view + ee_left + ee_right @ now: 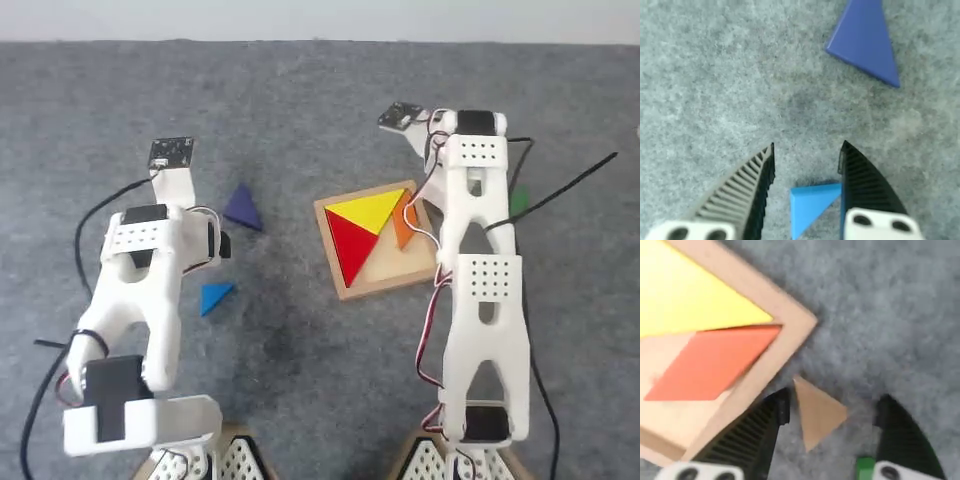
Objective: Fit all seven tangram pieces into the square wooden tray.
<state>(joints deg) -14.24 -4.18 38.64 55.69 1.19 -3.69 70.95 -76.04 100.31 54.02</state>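
**Grey felt tabletop with two robot arms and a partly filled tangram tray**

Grey felt tabletop [300, 100] carries a square wooden tray [322, 225] near the right arm. The tray holds a large yellow triangle [368, 210], a large red triangle [348, 243] and an orange parallelogram [404, 222]. The right gripper [834, 397] hangs open just outside a tray corner, with a small tan triangle [817, 412] on the felt between its jaws. A green piece [518, 201] lies near that arm. The left gripper [807, 150] is open, with a light blue triangle [810, 202] on the felt near it. A dark blue triangle [865, 40] lies apart on the felt.
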